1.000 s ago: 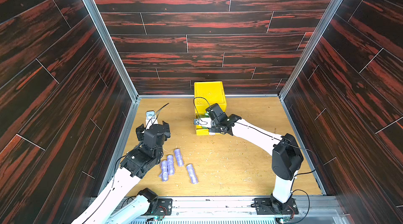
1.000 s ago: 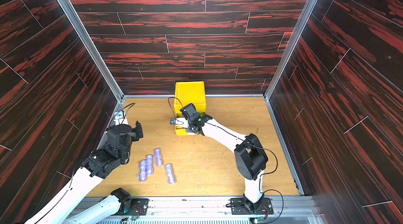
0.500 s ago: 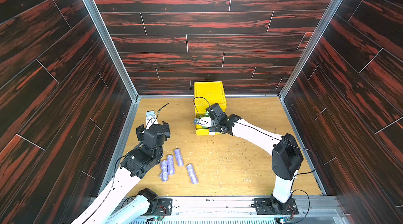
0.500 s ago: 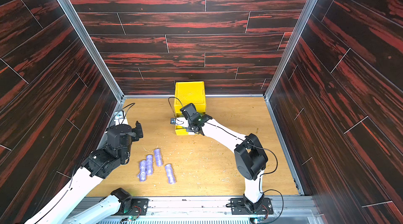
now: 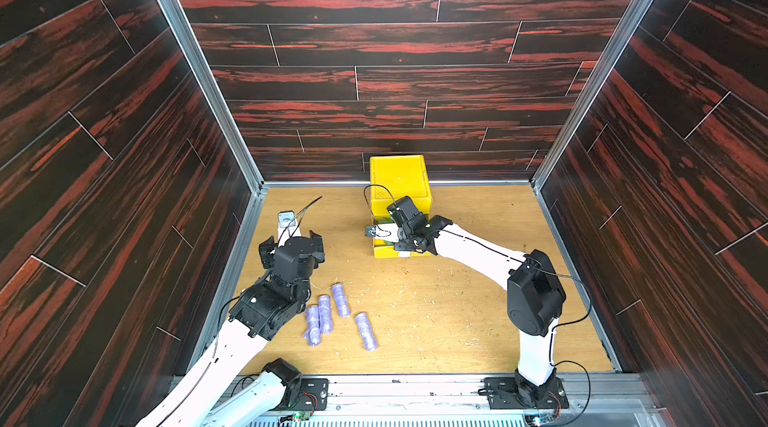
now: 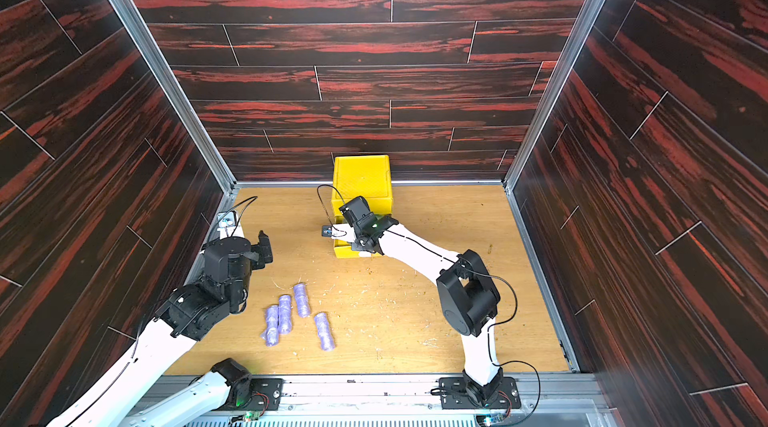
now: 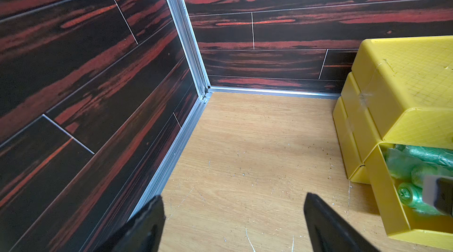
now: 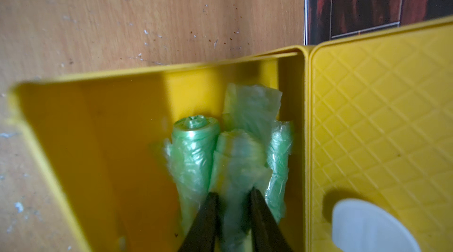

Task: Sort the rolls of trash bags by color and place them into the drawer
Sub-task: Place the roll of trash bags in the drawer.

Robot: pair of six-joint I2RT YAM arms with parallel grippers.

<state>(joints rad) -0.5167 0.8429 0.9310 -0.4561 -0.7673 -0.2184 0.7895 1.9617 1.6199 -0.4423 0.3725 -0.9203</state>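
Note:
The drawer, a yellow cabinet (image 5: 399, 179) (image 6: 361, 179), stands at the back wall with its lowest drawer (image 5: 386, 253) (image 7: 382, 189) pulled out. Green rolls of trash bags (image 7: 416, 157) lie inside. My right gripper (image 5: 392, 238) (image 8: 232, 194) reaches down into that drawer, shut on a green roll (image 8: 235, 155) between two other green rolls (image 8: 193, 145) (image 8: 279, 145). Several lilac-purple rolls (image 5: 340, 300) (image 6: 284, 314) lie on the floor at the front left. My left gripper (image 5: 291, 240) (image 7: 234, 204) hovers open and empty behind them. No pink rolls are in view.
The wooden floor (image 5: 436, 308) is walled in by dark panels with metal corner rails (image 7: 196, 66). A small camera mount with cables (image 5: 286, 219) sits on my left gripper. The cabinet's upper drawers (image 7: 355, 106) are pushed in, one showing a white patch (image 8: 367, 228).

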